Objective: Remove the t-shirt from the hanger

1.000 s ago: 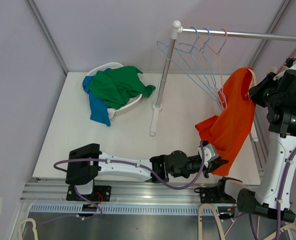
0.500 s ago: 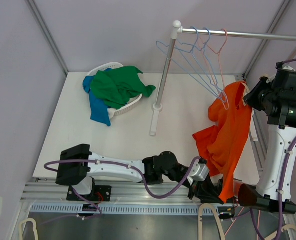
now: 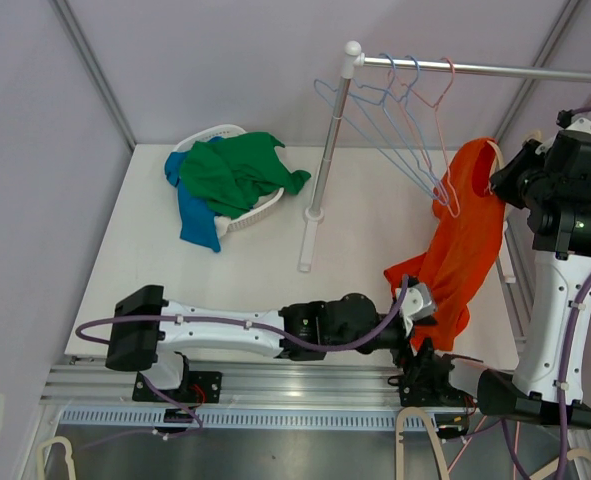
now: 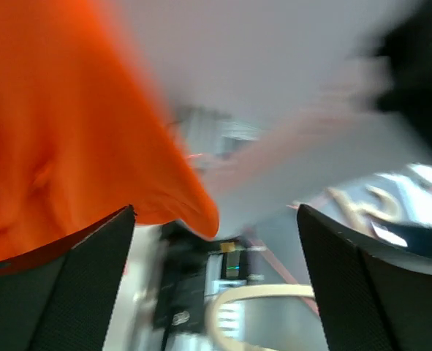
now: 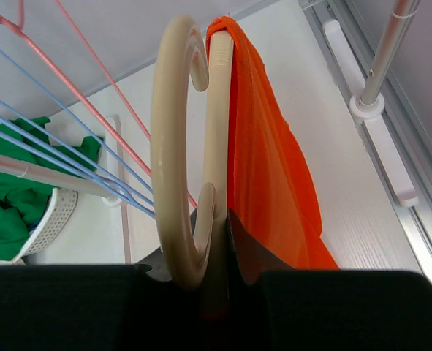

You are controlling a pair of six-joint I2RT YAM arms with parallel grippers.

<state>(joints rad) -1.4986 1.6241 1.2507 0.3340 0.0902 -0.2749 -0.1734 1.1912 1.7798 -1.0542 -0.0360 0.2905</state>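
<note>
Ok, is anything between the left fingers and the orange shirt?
Nothing visible. The shirt hangs right at the open left fingers, its hem corner showing in the gap between them, with no other object there. Its top is on the hanger clamped in the right fingers.

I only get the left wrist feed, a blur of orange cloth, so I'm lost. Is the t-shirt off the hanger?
Observer: No. The orange t-shirt hangs draped over the beige hanger.
Operator: What holds the hanger up?
Observer: The right pincer, shut on it.
Operator: Where is my arm relative to the shirt?
Observer: From the top view, the left pincer sits at the shirt's lowest hem, by the near edge of the table.
</note>
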